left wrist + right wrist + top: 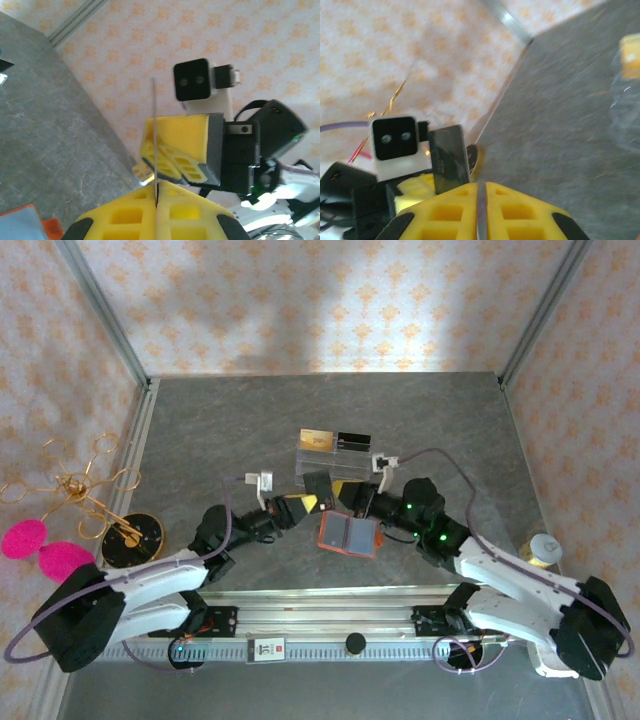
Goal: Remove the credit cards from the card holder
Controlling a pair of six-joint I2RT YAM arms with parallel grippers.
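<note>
The orange-red card holder (347, 535) lies open on the table, grey-blue inside up. Just above it my left gripper (312, 502) is shut on a dark credit card (318, 486) that stands upright. In the left wrist view the yellow jaws (157, 187) pinch that card (154, 130), seen edge-on. My right gripper (352, 503) faces the left one closely. Its jaws (481, 186) are parted by a narrow slit with nothing between them, and the dark card (449, 157) stands just left of them. A gold card (318, 439) and a black card (352, 439) rest on the clear rack (335, 464).
A gold wire stand (95, 498) on a black base, with pink pompoms (45, 548), sits at the left edge. A small jar (543, 548) stands at the right. A metal rail (330, 620) runs along the near edge. Patterned walls enclose the table.
</note>
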